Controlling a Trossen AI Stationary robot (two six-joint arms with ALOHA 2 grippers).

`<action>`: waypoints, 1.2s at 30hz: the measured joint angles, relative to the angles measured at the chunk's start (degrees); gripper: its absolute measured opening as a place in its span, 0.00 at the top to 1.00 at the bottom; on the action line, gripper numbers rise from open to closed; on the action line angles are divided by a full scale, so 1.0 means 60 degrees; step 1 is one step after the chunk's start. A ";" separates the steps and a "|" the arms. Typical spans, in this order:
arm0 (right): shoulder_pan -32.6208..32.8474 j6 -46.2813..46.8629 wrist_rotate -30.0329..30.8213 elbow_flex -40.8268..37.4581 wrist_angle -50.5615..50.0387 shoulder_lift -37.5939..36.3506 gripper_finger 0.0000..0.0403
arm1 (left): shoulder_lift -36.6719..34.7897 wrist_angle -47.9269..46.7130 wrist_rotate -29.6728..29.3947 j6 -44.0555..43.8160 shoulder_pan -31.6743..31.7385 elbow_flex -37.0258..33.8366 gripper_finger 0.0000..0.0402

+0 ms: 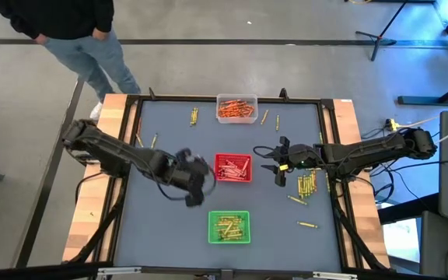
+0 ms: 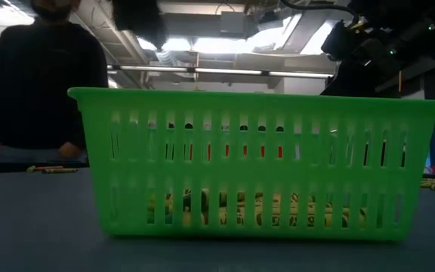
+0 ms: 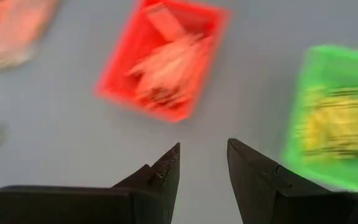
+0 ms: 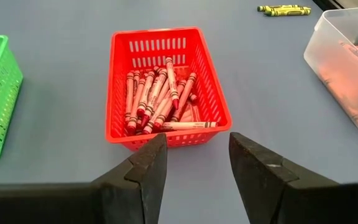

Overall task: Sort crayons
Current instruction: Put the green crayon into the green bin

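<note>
Crayons are sorted into three trays: red ones (image 4: 160, 99) in the red tray (image 4: 118, 87), yellow-green in the green tray (image 1: 213, 225), orange in the clear tray (image 1: 236, 118). Left gripper (image 3: 202, 163), fingers apart and empty, hovers left of the red tray. Right gripper (image 4: 197, 155), open and empty, hangs just right of it, near loose yellow-green crayons (image 1: 306, 184).

bare table (image 1: 169, 225) left of green tray (image 1: 229, 227), red tray (image 1: 232, 168) between pincers
</note>
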 joint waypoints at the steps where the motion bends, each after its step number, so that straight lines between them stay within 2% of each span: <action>1: -0.0001 0.0000 0.0000 0.0000 -0.0001 0.0000 0.58 | -0.0146 -0.0593 -0.0189 -0.0215 0.0155 0.0000 0.71; 6: -0.0003 0.0000 0.0000 0.0000 0.0022 0.0000 0.58 | -0.0559 -0.2678 -0.0483 -0.0816 0.1409 -0.0011 0.71; 11: -0.0002 -0.0004 0.0000 0.0000 0.0030 0.0000 0.58 | -0.0557 -0.3931 -0.0458 -0.0546 0.3029 -0.0103 0.71; 16: -0.0002 0.0001 -0.0004 0.0000 -0.0034 0.0000 0.58 | -0.0868 -0.3780 0.0180 0.0131 0.4795 -0.1187 0.71; 24: -0.0001 0.0011 -0.0042 0.0000 -0.0084 0.0002 0.58 | -0.1666 -0.1965 0.1701 0.0692 0.7568 -0.3768 0.71; 30: 0.0000 0.0015 -0.0036 0.0000 -0.0015 0.0000 0.58 | -0.1656 -0.1754 0.1766 0.0692 0.9055 -0.4931 0.67; 36: -0.0001 0.0018 -0.0021 0.0000 0.0044 0.0002 0.58 | -0.1656 -0.1118 0.1783 0.0888 1.0029 -0.5564 0.60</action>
